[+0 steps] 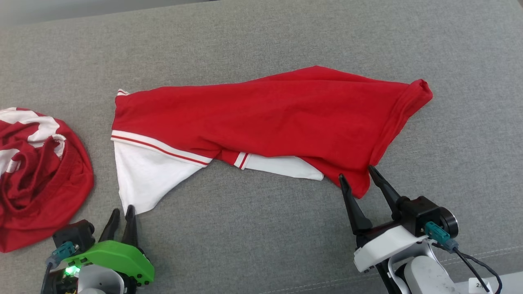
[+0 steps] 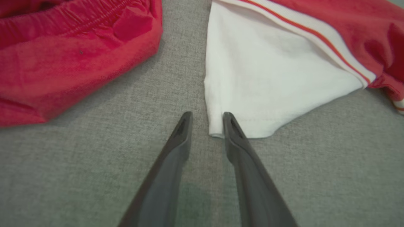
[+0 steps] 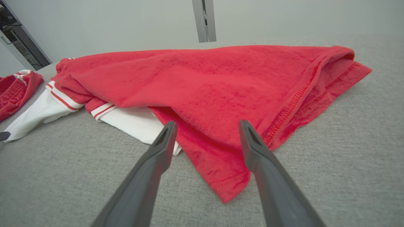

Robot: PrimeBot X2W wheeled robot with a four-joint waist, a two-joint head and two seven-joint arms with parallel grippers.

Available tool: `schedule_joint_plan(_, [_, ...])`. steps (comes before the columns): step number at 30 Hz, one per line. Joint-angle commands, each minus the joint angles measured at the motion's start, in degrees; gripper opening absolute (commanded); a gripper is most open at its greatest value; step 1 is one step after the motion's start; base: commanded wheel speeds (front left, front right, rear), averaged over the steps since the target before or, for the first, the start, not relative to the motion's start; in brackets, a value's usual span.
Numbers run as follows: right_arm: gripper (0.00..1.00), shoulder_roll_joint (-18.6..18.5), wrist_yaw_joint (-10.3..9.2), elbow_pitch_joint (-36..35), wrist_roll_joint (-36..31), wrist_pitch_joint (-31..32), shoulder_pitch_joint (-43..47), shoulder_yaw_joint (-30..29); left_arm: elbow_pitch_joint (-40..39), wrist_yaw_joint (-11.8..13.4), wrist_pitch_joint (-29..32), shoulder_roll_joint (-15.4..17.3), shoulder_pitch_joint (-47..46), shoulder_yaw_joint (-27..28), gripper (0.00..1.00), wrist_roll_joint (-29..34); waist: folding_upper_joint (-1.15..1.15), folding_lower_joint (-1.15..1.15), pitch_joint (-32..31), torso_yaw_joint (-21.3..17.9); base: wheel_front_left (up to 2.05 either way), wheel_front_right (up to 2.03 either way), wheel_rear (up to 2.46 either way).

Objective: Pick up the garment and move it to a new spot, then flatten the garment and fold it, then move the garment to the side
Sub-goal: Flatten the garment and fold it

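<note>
Garment (image 1: 261, 118) lay loose before both parted tools
Left gripper (image 1: 123, 209) stood narrowly parted, empty, the white corner (image 2: 221, 127) at its fingertips; right gripper (image 1: 356, 172) gaped wide astride the red hem corner (image 3: 230, 186). A shallow closing could catch one layer only, leaving the cloth bunched.

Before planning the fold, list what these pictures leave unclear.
Head view: the crumpled red pile runs off the left edge.
Every view: on the shirt, red cloth covers much of the white part.
Left wrist view: whether the left tool touches the white corner is unclear.
Head view: the label at lower right is cut off, too small to read.
</note>
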Motion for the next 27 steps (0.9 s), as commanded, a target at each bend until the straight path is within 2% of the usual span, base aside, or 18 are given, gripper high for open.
schedule_joint_plan(1, [1.00,-0.11,-0.08,0.01,0.51,-0.02,0.06,-0.03,-0.20,0.03,0.27,0.13,0.50,-0.26,0.33,-0.06,0.00,0.00,0.13,-0.02,0.00,0.00,0.00])
schedule_joint_plan(2, [1.00,-0.11,-0.08,0.04,0.48,-0.02,0.01,0.01,-0.23,-0.18,0.49,0.30,0.27,-0.49,0.00,0.11,0.00,0.00,0.18,-0.04,0.00,0.00,0.00])
schedule_joint_plan(6, [1.00,-0.11,-0.08,0.13,0.35,-0.02,0.01,0.11,-0.24,-1.18,0.93,0.42,-0.43,-1.27,0.00,-0.14,0.00,0.00,0.26,-0.07,0.00,0.00,0.00])
schedule_joint_plan(15, [1.00,-0.14,-0.08,2.17,0.31,-0.02,2.15,-1.06,-7.18,-2.01,-4.15,-0.08,-1.07,0.42,0.00,-1.47,0.00,0.00,0.21,1.26,0.00,0.00,0.00])
schedule_joint_plan(20, [1.00,-0.11,-0.08,3.99,0.31,-0.02,3.09,-2.08,-11.92,-1.48,-5.21,0.55,-1.49,1.28,0.00,-1.39,0.00,0.00,0.86,2.07,0.00,0.00,0.00])
schedule_joint_plan(27, [1.00,-0.11,-0.08,6.78,1.47,-0.01,1.72,-1.59,-14.39,-0.88,-4.43,1.12,-1.82,1.40,0.00,-1.45,0.00,0.00,1.40,2.37,0.00,0.00,0.00])
